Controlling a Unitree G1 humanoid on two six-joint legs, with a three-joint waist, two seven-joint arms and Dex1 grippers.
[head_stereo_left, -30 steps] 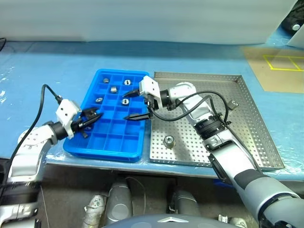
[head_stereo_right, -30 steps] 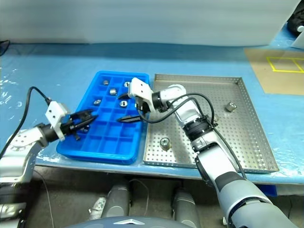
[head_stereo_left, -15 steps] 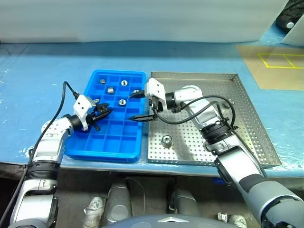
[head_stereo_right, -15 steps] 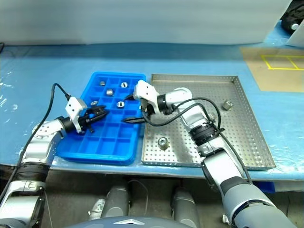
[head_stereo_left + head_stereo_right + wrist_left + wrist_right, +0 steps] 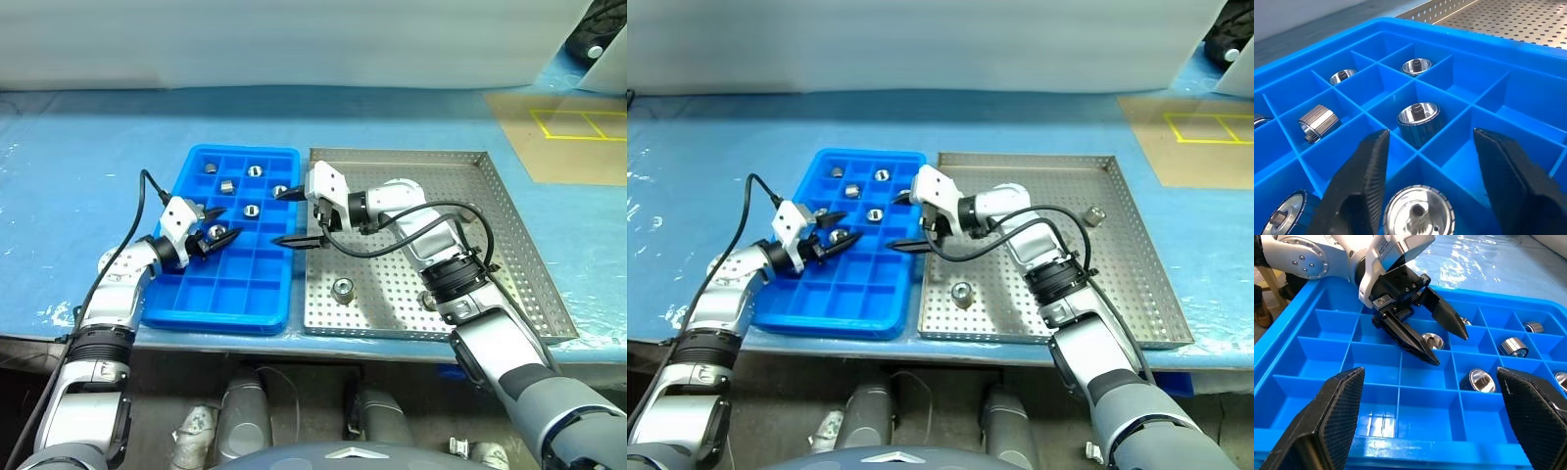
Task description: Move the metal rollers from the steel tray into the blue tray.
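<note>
The blue tray (image 5: 257, 294) lies left of the steel tray (image 5: 431, 168). My left gripper (image 5: 227, 223) hovers open over the blue tray's left side. A metal roller (image 5: 1418, 213) sits loose in the compartment under its fingers (image 5: 1359, 181). Several more rollers (image 5: 1419, 117) fill the far compartments. My right gripper (image 5: 280, 217) stands open and empty over the blue tray's right edge, pointing at the left gripper (image 5: 1430, 333). One roller (image 5: 343, 290) rests on the steel tray's near left part, and another (image 5: 1093, 213) lies further right.
Both trays sit on a blue-covered table (image 5: 98, 147). A brown board with yellow tape lines (image 5: 568, 132) lies at the far right. My right arm and its black cable (image 5: 431, 211) cross the steel tray's middle.
My left gripper moved right over the blue tray and opened, leaving its roller in a compartment. The right gripper stayed open and moved a little to the right. The camera shifted.
</note>
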